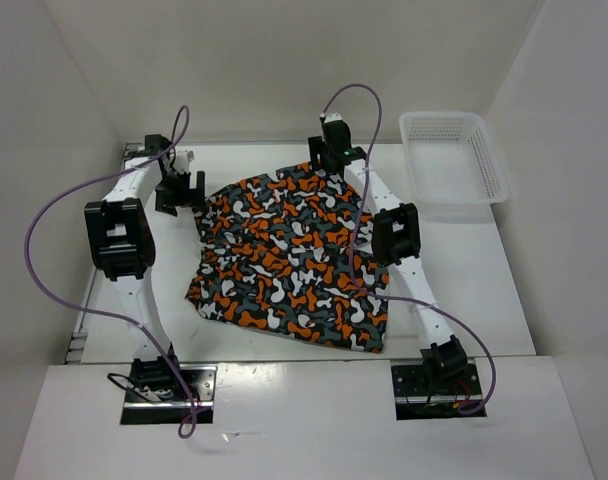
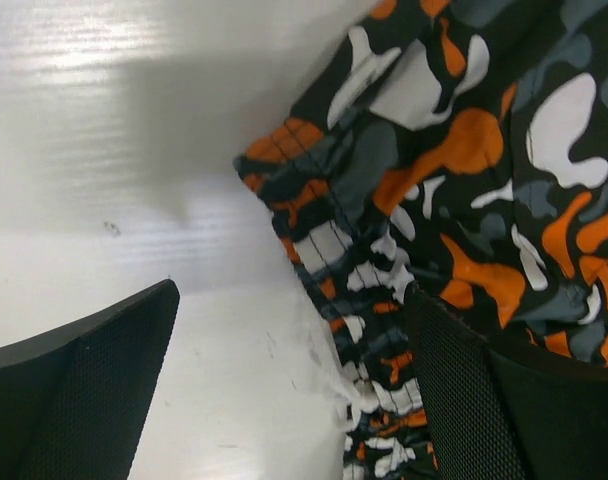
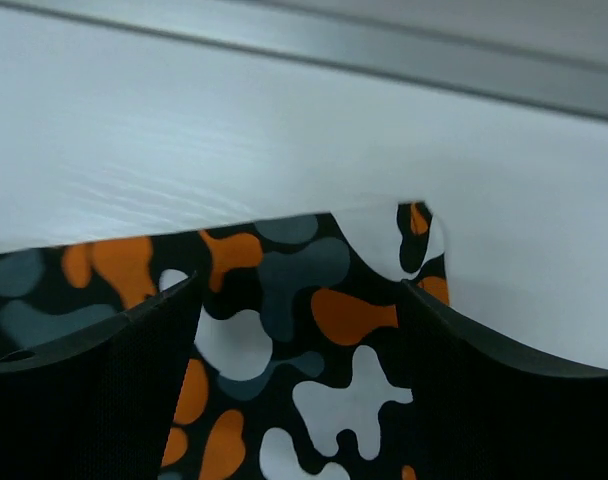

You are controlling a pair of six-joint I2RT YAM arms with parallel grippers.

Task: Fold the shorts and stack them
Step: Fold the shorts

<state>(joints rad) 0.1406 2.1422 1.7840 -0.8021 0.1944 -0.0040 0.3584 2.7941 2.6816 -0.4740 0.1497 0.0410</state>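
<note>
The shorts (image 1: 289, 260) lie spread flat in the middle of the worktop (image 1: 464, 280). Their longer dimension runs far to near, leaning a little toward the right at the near end. The far edge rises to a corner at the right gripper, and the near hem sits close to the arm bases. In the left wrist view a gathered, ribbed band shows along the cloth's far-left edge. How far that band runs along the garment is hard to tell from above.

The left arm (image 1: 119, 235) reaches up the left side of the worktop. The left gripper (image 2: 294, 400) hangs at the far-left corner of the shorts (image 2: 464, 180) with its jaws well apart. One finger is over bare worktop, the other is over the print, and the gathered edge lies between them.

The right arm (image 1: 396, 235) stretches along the right edge of the cloth and covers part of it. The right gripper (image 3: 299, 380) is at the far corner of the shorts (image 3: 314, 310), jaws apart on either side of the fabric's edge. Both wrist views show the fingertips, but whether they touch the cloth cannot be told.

A white mesh basket (image 1: 454, 198) stands at the far right, apart from the shorts.
</note>
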